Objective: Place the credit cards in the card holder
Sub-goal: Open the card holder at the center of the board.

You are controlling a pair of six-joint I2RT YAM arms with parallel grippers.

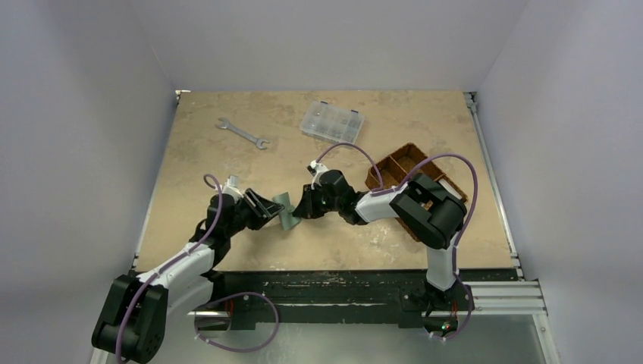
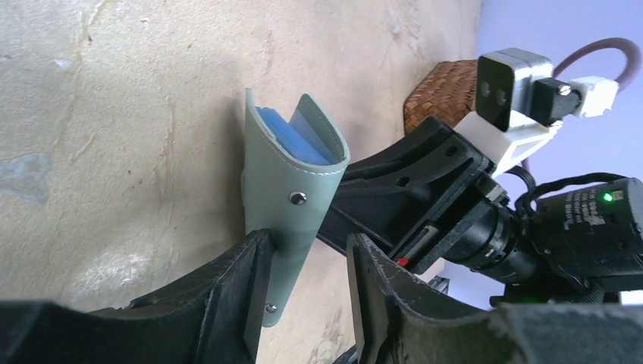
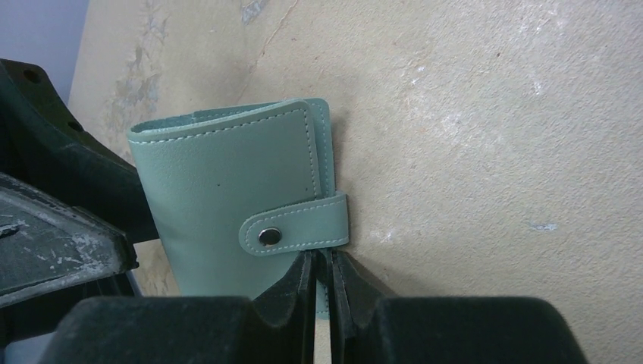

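Note:
The sage-green card holder (image 1: 286, 210) stands on edge at the table's middle, between both grippers. My right gripper (image 1: 304, 208) is shut on its edge just below the snapped strap (image 3: 299, 226), the fingers (image 3: 303, 280) pinching the green leather. My left gripper (image 2: 307, 254) is open around the holder's (image 2: 292, 178) lower end: one finger (image 2: 246, 265) lies against the leather, and the other (image 2: 371, 273) stands apart with table showing in the gap. Pale blue pockets (image 2: 292, 136) show at the holder's open top. The credit cards are out of view.
A wrench (image 1: 243, 131) and a clear plastic compartment box (image 1: 331, 121) lie toward the back. A brown woven basket (image 1: 402, 163) stands at the right, partly behind my right arm, and its corner (image 2: 443, 83) shows in the left wrist view.

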